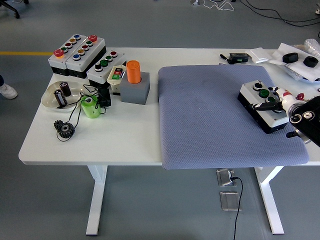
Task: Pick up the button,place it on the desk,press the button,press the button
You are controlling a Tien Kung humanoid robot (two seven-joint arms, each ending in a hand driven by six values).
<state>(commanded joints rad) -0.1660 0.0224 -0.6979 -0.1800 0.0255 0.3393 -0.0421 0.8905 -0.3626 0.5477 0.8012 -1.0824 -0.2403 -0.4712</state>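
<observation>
- The robot's right hand (272,102) reaches in from the right edge, its black forearm low at the frame's side. The fingers are extended over the top of the button box (263,106), one black fingertip lying across its face near the red button; the hand holds nothing and seems to be pressing or about to press. Whether the fingertip actually touches a button cannot be told.
- The button box is a white-topped, black-sided unit with a dark knob, a green button and a red button in a row. It sits on the right part of a grey-blue mat (220,115), close to the mat's right edge.
- The mat covers the right half of the white table (100,145).
- Risk, as a judgement: the box lies loose on soft padding near the edge, so a sideways or off-centre push could slide or tip it rather than depress the button. The buttons are also close together, so a slightly misplaced finger could hit the wrong one.
- On the table's left are black gears (64,129), a green cylinder (89,107), a shallow dish (61,95) and an orange cylinder in a grey block (134,82).
- Farther back stand several more button boxes (77,52).
- The left arm is not visible.
</observation>
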